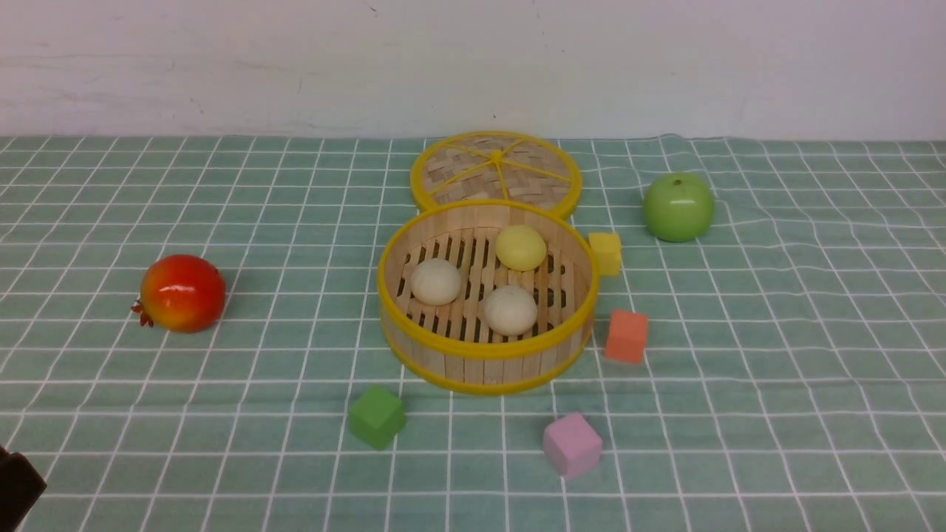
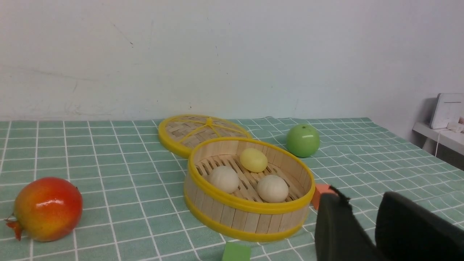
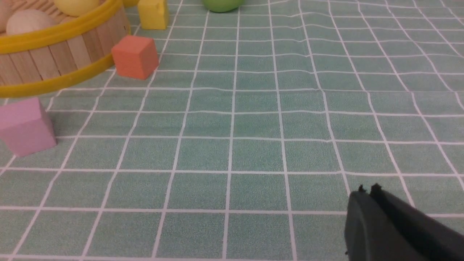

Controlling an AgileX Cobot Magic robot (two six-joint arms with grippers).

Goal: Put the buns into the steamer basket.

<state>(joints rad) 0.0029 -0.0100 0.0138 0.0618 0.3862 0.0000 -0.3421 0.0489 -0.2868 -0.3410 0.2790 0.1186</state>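
In the middle of the bench, the steamer basket [image 1: 485, 353] is sitting with all three buns inside it: two beige buns [image 1: 436, 281] [image 1: 510, 309] and a yellow bun [image 1: 521, 247], each lying apart on the slats. So the job is looking finished, and nothing more is asking to be lifted. The left pincer [image 2: 359, 214] is hanging empty with its jaws parted, while the right pincer [image 3: 368, 192] is sitting closed on nothing near the front right. Open cloth is lying along the front and right edges for pulling clear.
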